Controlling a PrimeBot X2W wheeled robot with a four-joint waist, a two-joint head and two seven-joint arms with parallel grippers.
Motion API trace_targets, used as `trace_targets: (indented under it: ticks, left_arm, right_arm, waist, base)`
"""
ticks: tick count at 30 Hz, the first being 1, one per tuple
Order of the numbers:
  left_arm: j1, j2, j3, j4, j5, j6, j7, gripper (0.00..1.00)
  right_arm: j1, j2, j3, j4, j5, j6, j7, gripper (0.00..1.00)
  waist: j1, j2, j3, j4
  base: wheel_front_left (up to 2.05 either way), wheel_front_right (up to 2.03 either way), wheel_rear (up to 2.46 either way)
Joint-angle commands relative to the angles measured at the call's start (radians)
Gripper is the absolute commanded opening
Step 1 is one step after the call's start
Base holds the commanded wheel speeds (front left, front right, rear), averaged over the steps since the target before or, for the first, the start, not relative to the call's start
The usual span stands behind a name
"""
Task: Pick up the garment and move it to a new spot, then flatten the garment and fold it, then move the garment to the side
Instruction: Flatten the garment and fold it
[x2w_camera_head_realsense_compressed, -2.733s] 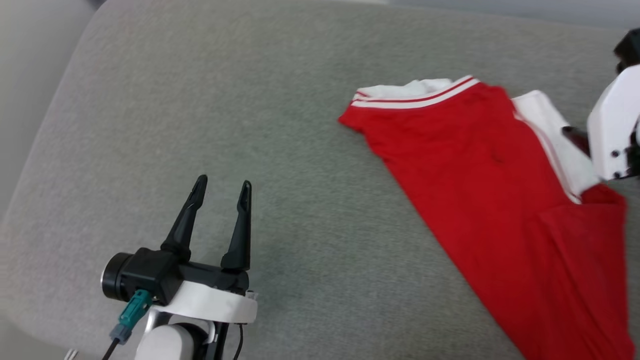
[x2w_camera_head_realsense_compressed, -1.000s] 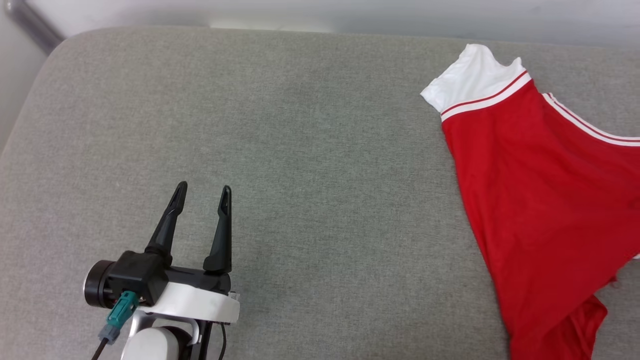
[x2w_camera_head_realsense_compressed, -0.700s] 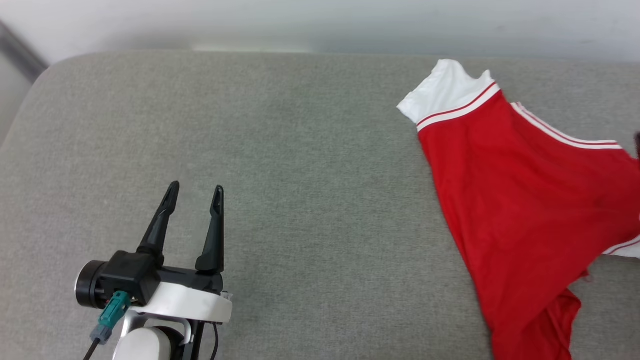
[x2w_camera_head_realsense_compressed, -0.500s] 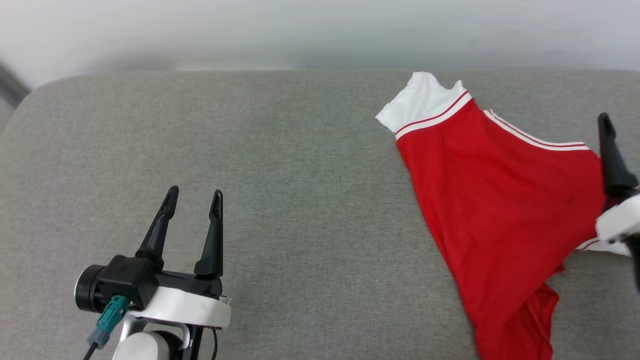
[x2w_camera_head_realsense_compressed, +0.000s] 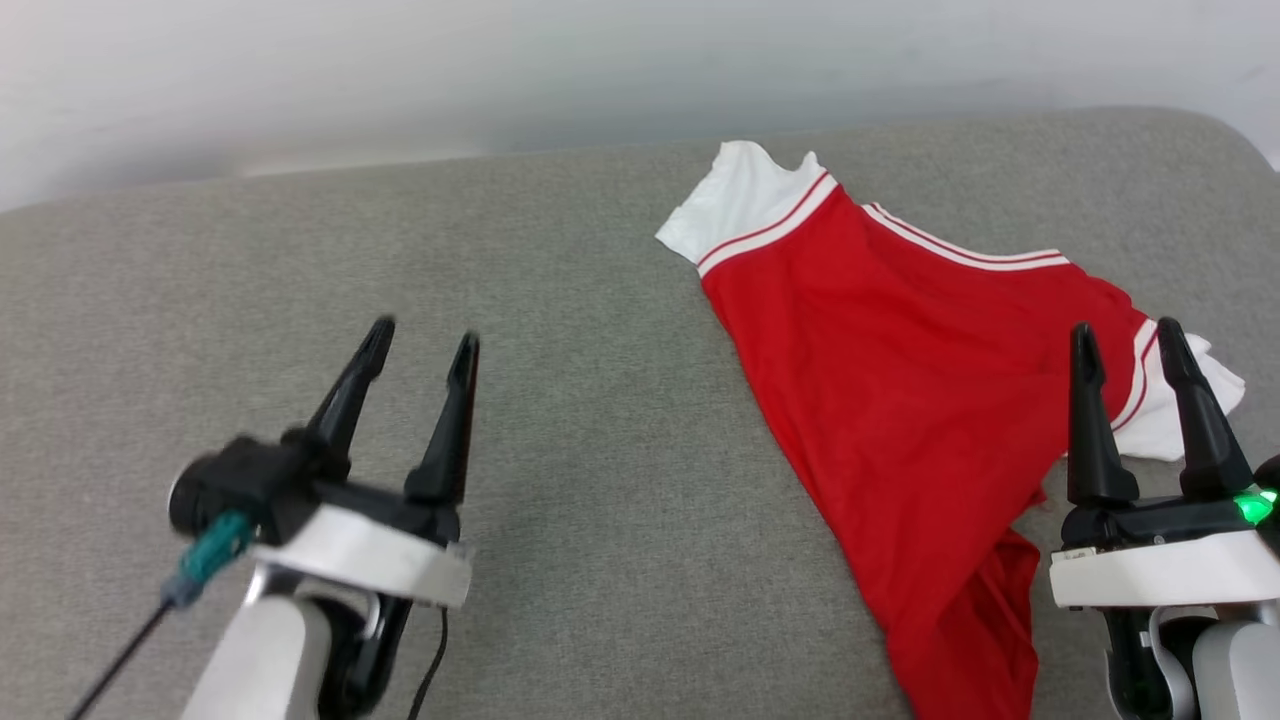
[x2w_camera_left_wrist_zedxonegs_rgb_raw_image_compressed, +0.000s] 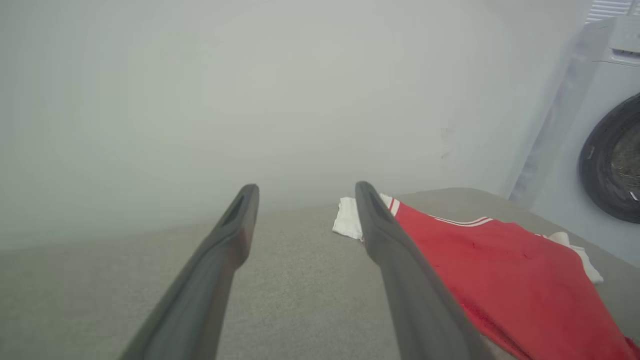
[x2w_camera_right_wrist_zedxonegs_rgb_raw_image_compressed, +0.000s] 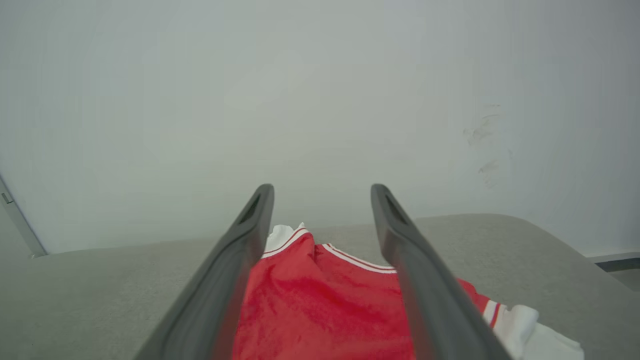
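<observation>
Lying rumpled on the right half of the grey fabric-covered table (x2w_camera_head_realsense_compressed: 600, 300), from the head view, is the red jersey (x2w_camera_head_realsense_compressed: 900, 400), white sleeves showing. The left claw (x2w_camera_head_realsense_compressed: 424, 336) hangs released and empty, well apart to its left. The right claw (x2w_camera_head_realsense_compressed: 1124, 328), also released, is by the near sleeve.

Left wrist view: parted fingers (x2w_camera_left_wrist_zedxonegs_rgb_raw_image_compressed: 230, 240), jersey at the right, a washing machine (x2w_camera_left_wrist_zedxonegs_rgb_raw_image_compressed: 600, 150) beyond, its drum too dark to read.

Right wrist view: parted fingers (x2w_camera_right_wrist_zedxonegs_rgb_raw_image_compressed: 250, 235) frame the jersey.

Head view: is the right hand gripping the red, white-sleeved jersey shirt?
No, the right hand is open, its fingers spread apart with no cloth pinched, over the red, white-sleeved jersey shirt.
</observation>
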Motion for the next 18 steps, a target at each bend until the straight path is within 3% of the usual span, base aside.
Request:
trace_targets:
  ticks: [1, 5, 11, 18]
  left_arm:
    - [-0.038, 0.012, -0.017, -0.004, -0.02, -0.001, 0.015, 1.0]
    - [-0.236, 0.105, -0.137, -0.005, -0.121, -0.001, 0.163, 1.0]
    - [-0.634, 0.234, -0.328, 0.117, -0.314, -0.001, 0.477, 1.0]
    - [-0.985, 0.27, -0.467, 0.356, -0.489, -0.001, 0.791, 1.0]
  right_arm:
    - [0.005, 0.006, -0.002, -0.01, -0.006, 0.0, -0.005, 1.0]
    - [-0.021, 0.012, -0.007, -0.031, -0.017, 0.0, 0.002, 1.0]
    - [-0.064, 0.019, 0.017, -0.068, -0.033, 0.0, 0.022, 1.0]
    - [-0.102, 0.039, 0.057, -0.096, -0.038, 0.0, 0.016, 1.0]
  waist:
    - [0.0001, -0.0001, 0.019, -0.018]
    - [0.0001, -0.0001, 0.077, -0.05]
    - [0.0001, -0.0001, 0.2, -0.113]
    - [0.0001, -0.0001, 0.322, -0.195]
  base:
    - [0.0, 0.0, 0.0]
    - [0.0, 0.0, 0.0]
    - [0.0, 0.0, 0.0]
    - [0.0, 0.0, 0.0]
